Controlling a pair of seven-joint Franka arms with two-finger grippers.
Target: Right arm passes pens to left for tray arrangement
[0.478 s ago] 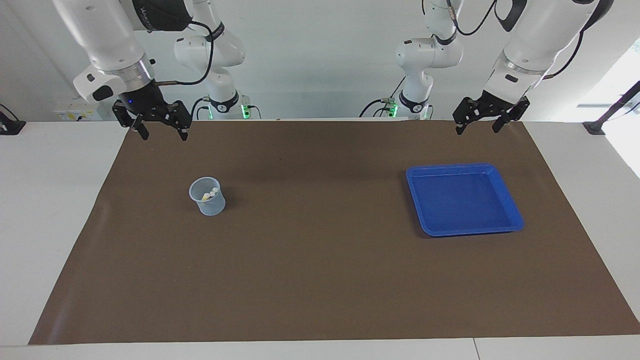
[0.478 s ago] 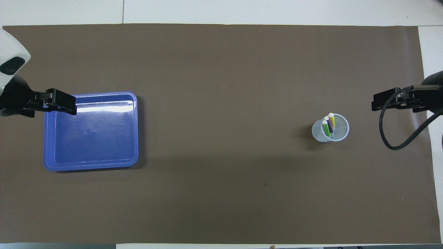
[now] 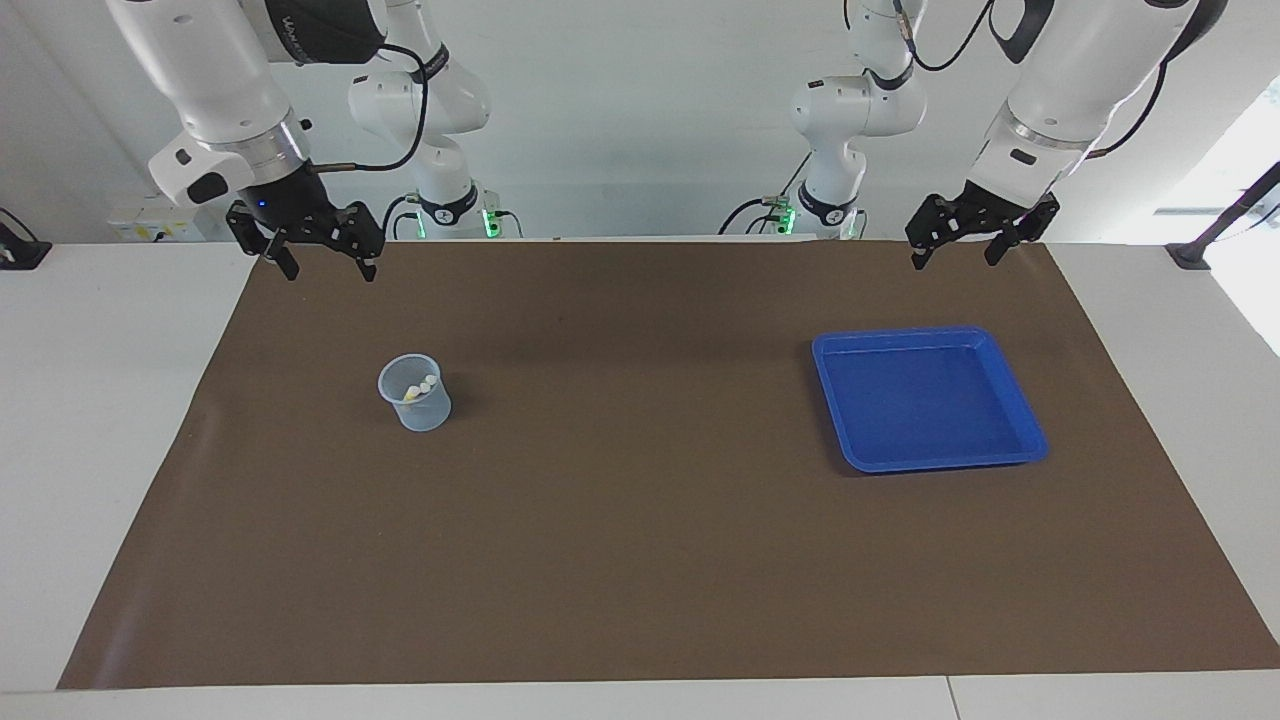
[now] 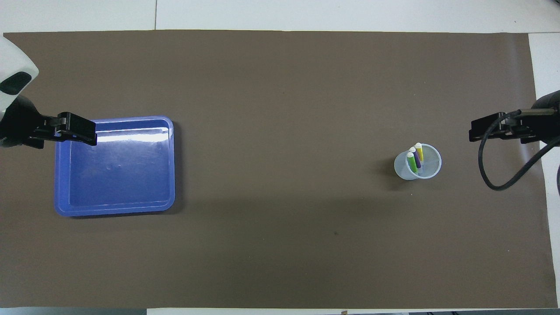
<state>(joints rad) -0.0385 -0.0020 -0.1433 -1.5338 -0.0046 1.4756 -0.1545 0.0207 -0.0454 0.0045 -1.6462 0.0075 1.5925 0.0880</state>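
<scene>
Three pens, green (image 4: 411, 161), purple (image 4: 416, 160) and yellow (image 4: 420, 152), stand upright in a small translucent cup (image 4: 432, 169) toward the right arm's end of the table. In the facing view only their pale tips (image 3: 420, 386) show above the cup (image 3: 425, 411). The blue tray (image 3: 925, 400) lies bare toward the left arm's end (image 4: 113, 175). My right gripper (image 3: 329, 270) (image 4: 472, 131) hangs open in the air above the mat's right end, apart from the cup. My left gripper (image 3: 955, 260) also hangs open and holds nothing; from above it overlaps the tray's corner (image 4: 89, 131).
A brown mat (image 3: 640, 520) covers most of the white table (image 3: 110, 400). A black cable (image 4: 494, 175) loops from the right wrist.
The right arm's wrist has shifted very slightly. The left arm, pens, cup and tray stand as before.
</scene>
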